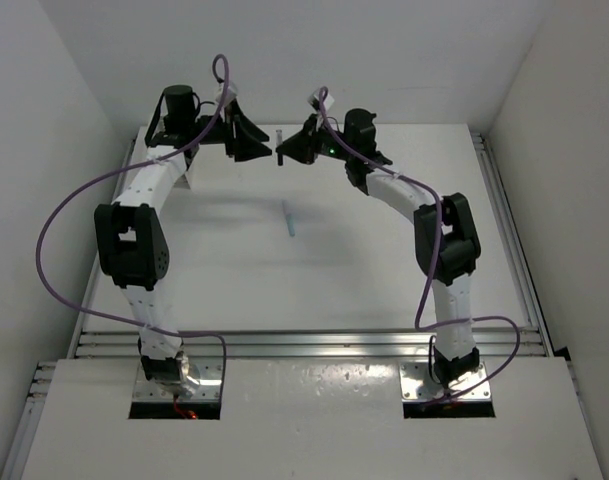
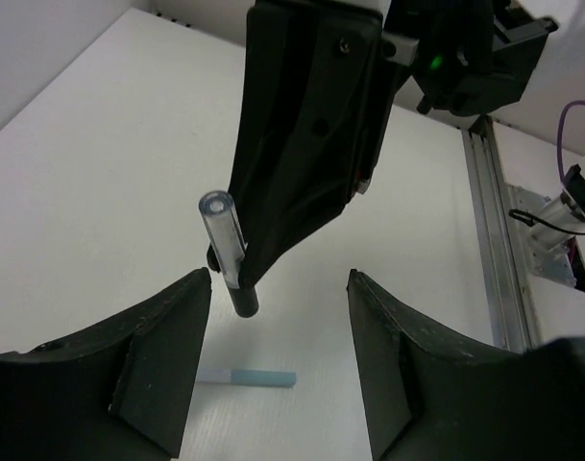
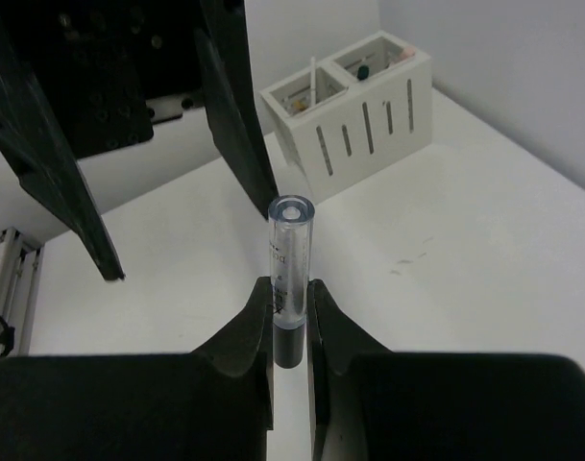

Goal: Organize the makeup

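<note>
A clear-capped makeup stick (image 3: 292,240), dark at its lower end, stands upright in the air over the far middle of the desk (image 1: 384,270). It is clenched around its middle between the fingers of the right tool (image 3: 290,293). The left tool (image 2: 278,279) faces it from the left with its jaws spread wide, grasping nothing. The stick sits just in front of that gap, so this looks like a hand-over about to happen.

A light blue stick (image 1: 291,220) lies loose at mid-desk, nearer than both tools.

Beyond the left tool, by the wall, stands a white slatted box (image 3: 369,125) with two compartments. In the right wrist view, the left-hand one holds a thin pale stick (image 3: 312,77) rising above the rim. The right-hand one holds a peach-pink stick (image 3: 403,54) and a dark-tipped one (image 3: 363,71). Other contents are too small to tell.

The job seems partly done: some pieces are boxed, while the held stick and the blue one remain to be put away.
</note>
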You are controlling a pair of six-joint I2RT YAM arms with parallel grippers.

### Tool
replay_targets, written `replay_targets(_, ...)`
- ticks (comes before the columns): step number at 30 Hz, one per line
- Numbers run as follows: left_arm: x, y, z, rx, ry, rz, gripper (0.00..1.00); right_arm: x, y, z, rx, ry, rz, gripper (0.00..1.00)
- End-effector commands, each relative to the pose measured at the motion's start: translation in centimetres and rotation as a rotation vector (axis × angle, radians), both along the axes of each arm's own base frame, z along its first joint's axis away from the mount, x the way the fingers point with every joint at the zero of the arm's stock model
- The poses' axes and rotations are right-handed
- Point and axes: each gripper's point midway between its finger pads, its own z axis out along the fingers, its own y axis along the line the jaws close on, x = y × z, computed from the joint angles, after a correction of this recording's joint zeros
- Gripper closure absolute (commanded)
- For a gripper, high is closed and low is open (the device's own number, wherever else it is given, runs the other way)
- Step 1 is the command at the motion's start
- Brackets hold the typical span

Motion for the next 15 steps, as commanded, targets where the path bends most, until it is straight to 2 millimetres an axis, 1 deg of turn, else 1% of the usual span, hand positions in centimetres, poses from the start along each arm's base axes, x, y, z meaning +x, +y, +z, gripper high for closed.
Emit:
replay_targets(1, -1.6, -0.5, 3.5, -0.015, -0.061, -0.017, 0.36, -2.2, 0.1, 4.9, 0.050, -0.136, 0.053, 1.00)
replay_targets(2, -1.3, -0.4, 3.6, -0.013, -0.071, -0.006, 0.35, -2.6, 0.2, 4.9, 0.047, -0.139, 0.064, 1.00)
replay_targets(4, -1.3, -1.2, 3.9, -0.019, -0.068, -0.003, 0.35, -3.4, 0.7, 4.9, 0.050, -0.137, 0.087, 1.00)
replay_targets(6, -0.8, -1.3, 3.4, -0.029, -0.043, -0.001, 0.35, -4.0, 0.9, 5.5, 0.066, -0.152, 0.094, 1.00)
replay_targets(7, -1.0, -1.8, 3.6, -0.033, -0.041, -0.011, 0.35, -4.2, 0.9, 5.1, 0.065, -0.142, 0.093, 1.00)
replay_targets(8, -1.0, -1.9, 3.6, -0.035, -0.032, -0.011, 0.37, -4.4, 1.0, 5.0, 0.069, -0.135, 0.093, 1.00)
replay_targets(9, -0.8, -1.9, 3.1, -0.034, -0.021, -0.011, 0.41, -4.4, 0.8, 5.5, 0.074, -0.147, 0.087, 1.00)
replay_targets(10, -1.0, -2.3, 3.1, -0.034, -0.021, -0.020, 0.44, -4.5, 0.8, 5.5, 0.074, -0.143, 0.089, 1.00)
replay_targets(11, -0.9, -2.3, 2.5, -0.034, -0.009, -0.029, 0.46, -4.7, 1.0, 5.2, 0.071, -0.139, 0.092, 1.00)
replay_targets(12, -0.9, -2.4, 2.5, -0.036, 0.000, -0.028, 0.51, -4.8, 1.0, 5.3, 0.072, -0.139, 0.093, 1.00)
replay_targets(13, -0.7, -2.4, 2.1, -0.035, 0.011, -0.028, 0.54, -4.9, 1.1, 5.4, 0.073, -0.136, 0.095, 1.00)
replay_targets(15, -0.8, -2.4, 2.1, -0.037, 0.020, -0.028, 0.58, -5.0, 1.3, 5.2, 0.072, -0.133, 0.100, 1.00)
